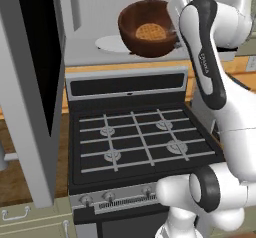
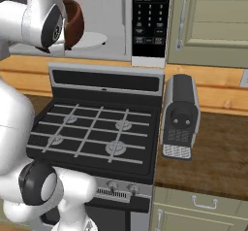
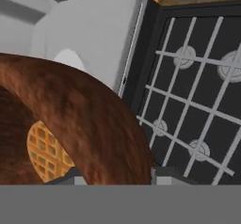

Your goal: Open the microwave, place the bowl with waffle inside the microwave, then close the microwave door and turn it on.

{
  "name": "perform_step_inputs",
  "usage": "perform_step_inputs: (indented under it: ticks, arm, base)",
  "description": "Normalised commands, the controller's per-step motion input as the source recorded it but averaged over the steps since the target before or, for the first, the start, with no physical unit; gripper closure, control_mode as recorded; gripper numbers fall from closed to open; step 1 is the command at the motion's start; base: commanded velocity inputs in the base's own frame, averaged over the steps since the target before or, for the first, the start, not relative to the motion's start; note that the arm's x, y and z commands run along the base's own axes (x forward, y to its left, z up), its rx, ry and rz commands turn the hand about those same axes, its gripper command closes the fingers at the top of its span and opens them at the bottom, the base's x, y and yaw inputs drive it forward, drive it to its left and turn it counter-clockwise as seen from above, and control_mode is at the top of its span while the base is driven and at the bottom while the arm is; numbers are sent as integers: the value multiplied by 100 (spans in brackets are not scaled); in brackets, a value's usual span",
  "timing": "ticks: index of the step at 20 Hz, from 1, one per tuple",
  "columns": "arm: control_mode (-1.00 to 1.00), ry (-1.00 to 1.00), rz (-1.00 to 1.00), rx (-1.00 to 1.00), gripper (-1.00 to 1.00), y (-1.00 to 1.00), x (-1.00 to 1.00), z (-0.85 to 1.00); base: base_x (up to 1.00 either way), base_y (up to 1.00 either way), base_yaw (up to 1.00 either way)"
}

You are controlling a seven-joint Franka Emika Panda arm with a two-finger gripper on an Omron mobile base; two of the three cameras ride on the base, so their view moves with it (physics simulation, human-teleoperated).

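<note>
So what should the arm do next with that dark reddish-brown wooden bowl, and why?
Probably ease the dark reddish-brown wooden bowl further in and lower it onto the white round turntable plate. The gripper pinches its rim, the golden grid-patterned waffle lies inside, the microwave door stands open, and the bowl looks tilted at the plate's near edge.

A black gas stove (image 1: 140, 142) with four burners under a pale grid grate sits between wooden desk (image 2: 213, 152) sections, its knobs (image 1: 109, 197) along the silver front edge. A small grey coffee machine (image 2: 180, 116) stands on the desk just right of the stove. A beige cabinet door (image 2: 213, 21) with a bar handle hangs above it, and beige drawers (image 2: 203, 208) sit below.
</note>
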Motion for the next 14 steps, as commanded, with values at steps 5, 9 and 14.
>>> perform_step_inputs:
  ticks: [5, 9, 14]
  arm:
    - [-100, -4, -15, 6, 100, 6, 73, -36]
    - [-100, -12, -1, 16, 100, 3, 70, -17]
    - [-100, -23, -2, 26, 100, 12, 61, 0]
  base:
    - [0, 0, 0]
    - [0, 0, 0]
    - [0, 0, 0]
